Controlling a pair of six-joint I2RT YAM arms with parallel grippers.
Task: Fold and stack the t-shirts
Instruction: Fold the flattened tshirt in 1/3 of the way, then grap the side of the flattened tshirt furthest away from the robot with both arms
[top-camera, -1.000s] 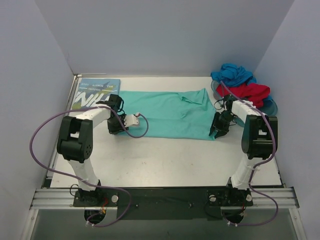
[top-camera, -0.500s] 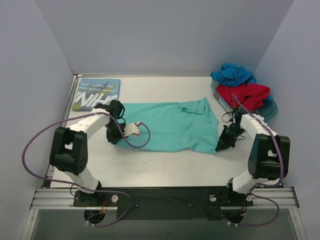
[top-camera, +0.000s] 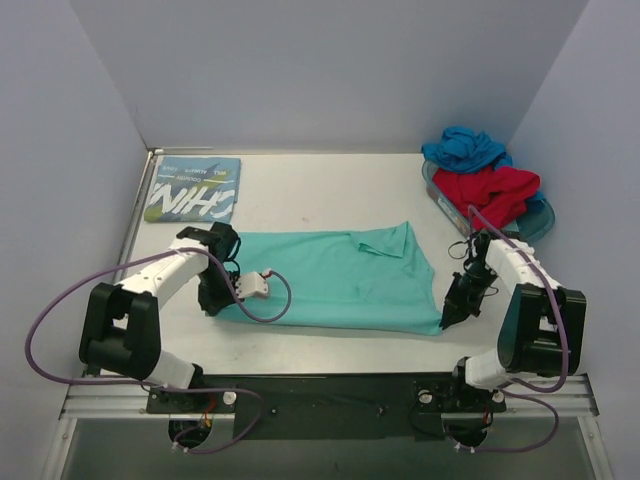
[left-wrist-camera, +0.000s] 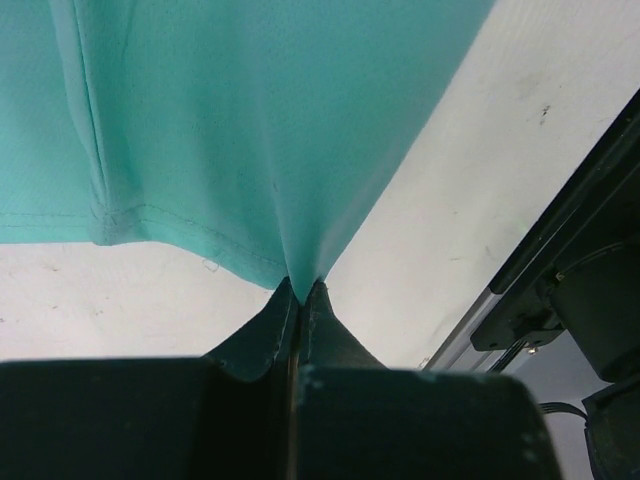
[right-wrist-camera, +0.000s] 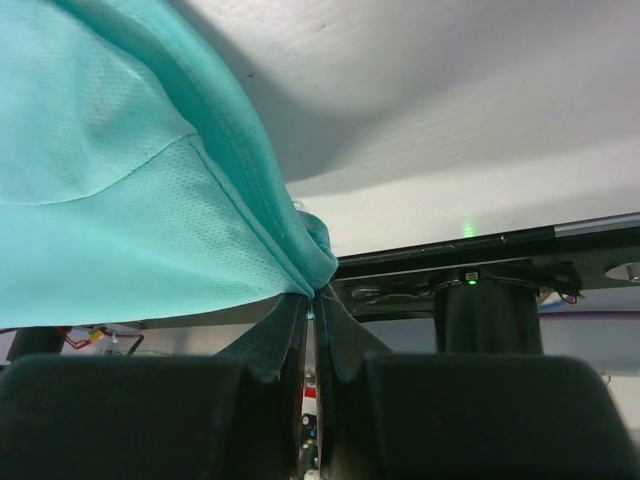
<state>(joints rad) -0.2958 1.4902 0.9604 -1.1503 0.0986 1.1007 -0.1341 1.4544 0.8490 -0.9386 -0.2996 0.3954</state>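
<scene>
The mint-green collared t-shirt (top-camera: 335, 280) lies spread flat across the middle of the table. My left gripper (top-camera: 212, 305) is shut on its near left corner, which the left wrist view (left-wrist-camera: 298, 285) shows pinched between the fingers. My right gripper (top-camera: 446, 322) is shut on its near right corner, bunched between the fingers in the right wrist view (right-wrist-camera: 318, 290). The blue-teal t-shirt with white lettering (top-camera: 194, 188) lies folded at the back left. The red t-shirt (top-camera: 492, 190) and the bright blue t-shirt (top-camera: 463, 149) sit crumpled at the back right.
A translucent blue tray (top-camera: 540, 218) holds the red and blue shirts against the right wall. Grey walls close in the left, back and right. The black metal rail (top-camera: 330, 395) with the arm bases runs along the near edge.
Both grippers have pulled the mint-green shirt toward the near edge of the table. The shirt now lies lower in the top view and more stretched out.
</scene>
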